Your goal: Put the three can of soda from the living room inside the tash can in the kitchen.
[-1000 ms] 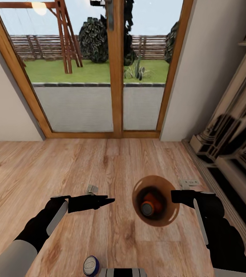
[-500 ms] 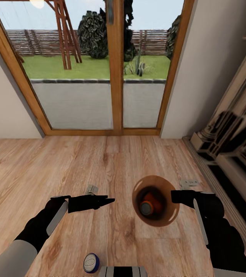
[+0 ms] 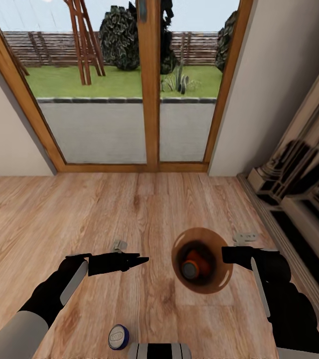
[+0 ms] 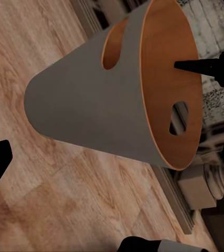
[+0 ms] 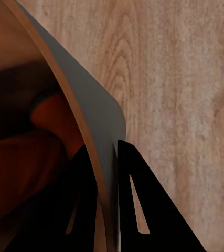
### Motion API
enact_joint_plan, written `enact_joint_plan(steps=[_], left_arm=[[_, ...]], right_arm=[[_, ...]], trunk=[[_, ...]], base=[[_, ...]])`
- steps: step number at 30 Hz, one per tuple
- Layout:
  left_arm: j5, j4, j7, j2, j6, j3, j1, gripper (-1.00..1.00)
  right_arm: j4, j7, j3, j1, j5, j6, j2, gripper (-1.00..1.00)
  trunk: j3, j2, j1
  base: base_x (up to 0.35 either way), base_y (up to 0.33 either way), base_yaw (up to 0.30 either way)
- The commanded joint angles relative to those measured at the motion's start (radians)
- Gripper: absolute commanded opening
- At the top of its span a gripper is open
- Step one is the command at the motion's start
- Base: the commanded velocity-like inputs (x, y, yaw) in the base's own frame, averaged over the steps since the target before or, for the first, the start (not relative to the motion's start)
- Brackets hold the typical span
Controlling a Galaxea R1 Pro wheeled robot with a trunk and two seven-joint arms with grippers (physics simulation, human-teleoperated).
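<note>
Light wood floor (image 3: 144, 209) ran from my base to glass doors (image 3: 144, 89). Nearest, a blue can (image 3: 118, 337) stood on the boards, outside the bin. My right gripper (image 5: 105, 173) pinched the trash can (image 3: 219, 279) rim, one finger either side, orange cans (image 3: 195, 264) inside. My left gripper (image 3: 142, 260) hung empty, wide open. Risk: that thin-wall grip could slip and tip the bin.

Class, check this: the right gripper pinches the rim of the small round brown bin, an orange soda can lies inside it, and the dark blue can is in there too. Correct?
Not quite. In the head view the dark blue soda can stands on the light wood floor, outside the small round brown bin. The right gripper does pinch the rim, and an orange soda can lies inside.
</note>
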Motion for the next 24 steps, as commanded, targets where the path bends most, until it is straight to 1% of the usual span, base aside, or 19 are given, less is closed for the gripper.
enact_joint_plan(steps=[1, 9, 24], left_arm=[[0.0, 0.0, 0.0, 0.0, 0.0, 0.0, 0.0, 1.0], [0.0, 0.0, 0.0, 0.0, 0.0, 0.0, 0.0, 1.0], [0.0, 0.003, 0.0, -0.001, 0.0, 0.0, 0.0, 1.0]], right_arm=[[0.0, 0.004, 0.0, 0.0, -0.02, 0.002, 0.0, -1.0], [-0.003, 0.009, -0.002, 0.0, -0.02, 0.002, -0.001, -1.0], [-0.003, 0.011, -0.003, 0.0, -0.02, 0.002, 0.001, -1.0]], trunk=[[-0.002, 0.0, 0.0], [-0.013, 0.0, 0.0], [-0.014, 0.0, 0.0]], base=[[0.0, 0.0, 0.0], [0.0, 0.0, 0.0], [0.0, 0.0, 0.0]])
